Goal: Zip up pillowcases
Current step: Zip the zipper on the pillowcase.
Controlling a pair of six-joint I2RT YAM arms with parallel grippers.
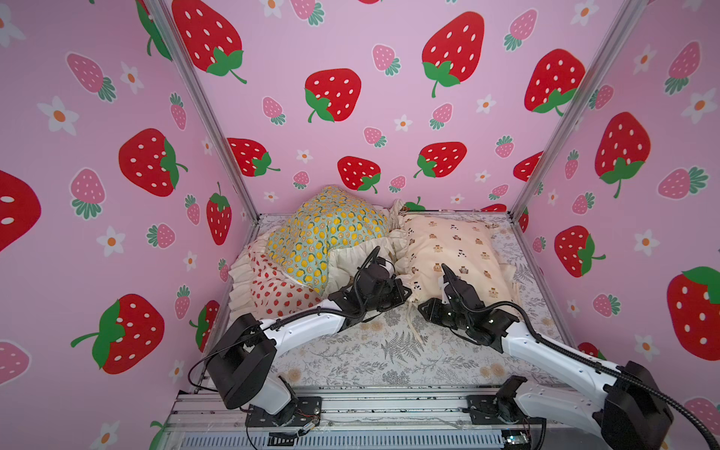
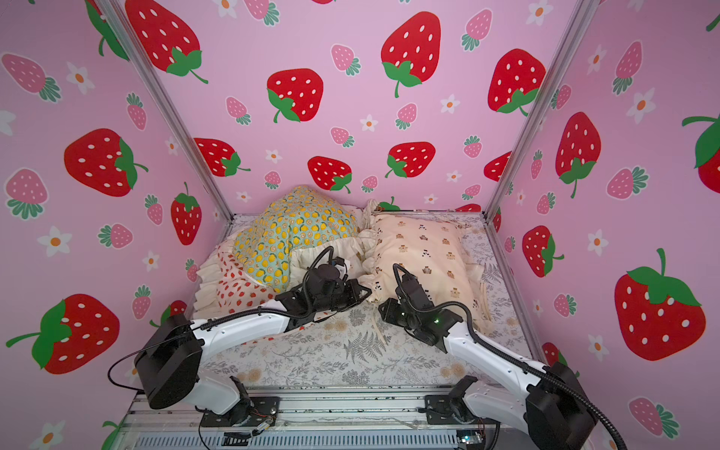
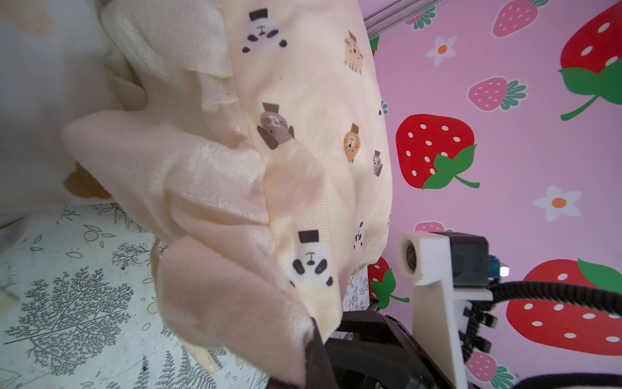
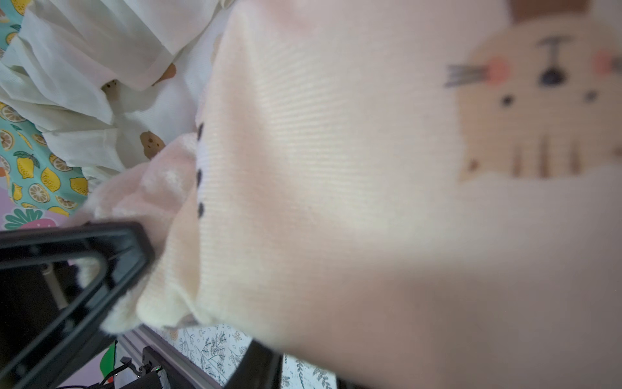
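The cream pillowcase with small bears [image 1: 459, 249] lies at the right back of the sheet. My left gripper [image 1: 407, 291] is shut on its front-left ruffle corner; the ruffle [image 3: 235, 293] runs down into the closed jaws [image 3: 314, 340]. My right gripper [image 1: 445, 270] rests on the same pillowcase just right of that corner. Cream fabric [image 4: 336, 202] covers its jaws, with both dark fingertips [image 4: 261, 367] showing. The mint lemon pillowcase [image 1: 327, 233] is piled on the strawberry pillowcase [image 1: 272, 288] at the left. White fabric with bear heads [image 4: 151, 143] lies between the piles.
The grey fern-print sheet [image 1: 389, 350] covers the floor in front of the pillows. A cream tie string [image 1: 409, 319] hangs from the held corner onto it. Pink strawberry walls and metal posts [image 1: 545, 156] close in three sides. The arm bases stand on the front rail [image 1: 389, 405].
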